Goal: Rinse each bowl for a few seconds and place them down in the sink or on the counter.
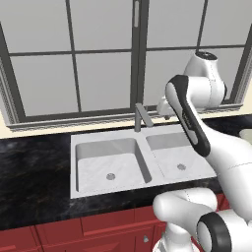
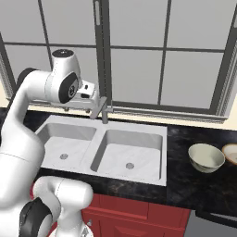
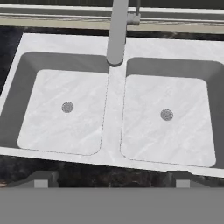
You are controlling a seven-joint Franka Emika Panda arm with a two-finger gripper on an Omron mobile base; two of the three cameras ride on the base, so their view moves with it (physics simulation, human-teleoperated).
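Two pale beige bowls stand on the black counter (image 2: 192, 187) to the right of the sink (image 2: 159, 132): one whole bowl (image 2: 207, 158) and a second bowl (image 2: 231, 154) cut off by the picture's edge. A pale bowl rim (image 1: 246, 134) peeks out behind the arm. My gripper (image 3: 111, 180) hovers above the middle of the double sink (image 3: 114, 131), close to the grey faucet (image 3: 117, 35), looking down. Its fingertips (image 3: 41, 179) stand wide apart with nothing between them. Both basins hold nothing.
A large window with a dark frame (image 1: 140, 54) rises behind the sink. Black counter (image 1: 34, 167) stretches to the left of the basins, above red cabinets (image 1: 98, 229). The faucet spout (image 1: 142, 117) reaches over the divider between the basins.
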